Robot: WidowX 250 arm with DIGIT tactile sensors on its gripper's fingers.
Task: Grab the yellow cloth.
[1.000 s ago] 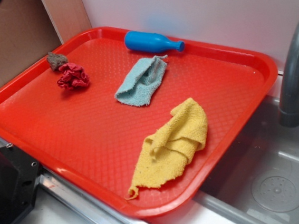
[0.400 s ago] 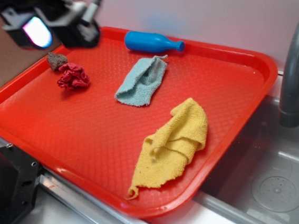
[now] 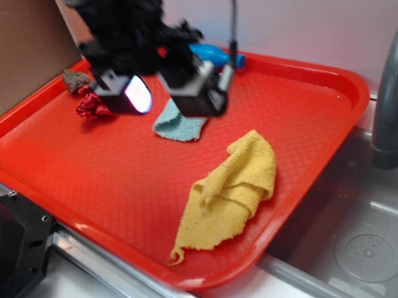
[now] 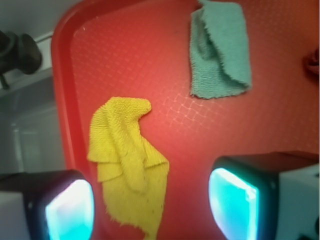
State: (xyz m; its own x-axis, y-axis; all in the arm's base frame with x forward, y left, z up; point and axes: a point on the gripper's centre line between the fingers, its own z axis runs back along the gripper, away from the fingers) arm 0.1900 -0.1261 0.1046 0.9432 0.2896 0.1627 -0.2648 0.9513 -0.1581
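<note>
The yellow cloth (image 3: 228, 192) (image 4: 127, 165) lies crumpled in soft folds on the red tray (image 3: 81, 174) (image 4: 125, 60), toward the tray's front right edge, with one thin corner trailing down to the near rim; nothing touches it. In the wrist view it sits between the two fingertips (image 4: 70, 207) (their pads glow pale cyan), closer to the one on the left of that picture; the red tray shows through the wide gap between them, so the gripper (image 3: 169, 95) (image 4: 152, 202) stands spread wide and holds nothing. In the exterior view the gripper hangs above the middle of the tray, up and to the left of the yellow cloth and well apart from it; the black arm blurs somewhat.

Below the gripper, partly hidden by it, lies the pale blue-green cloth (image 3: 179, 126) (image 4: 219, 50), folded lengthwise; behind it a blue bottle (image 3: 222, 55) lies on its side near the tray's far rim, mostly covered by the arm. At the far left corner sit a small red rag (image 3: 90, 106) and, just beside it, a brownish lump (image 3: 75, 80). To the right of the tray stand a grey faucet (image 3: 391, 95) and a metal sink (image 3: 356, 239).
</note>
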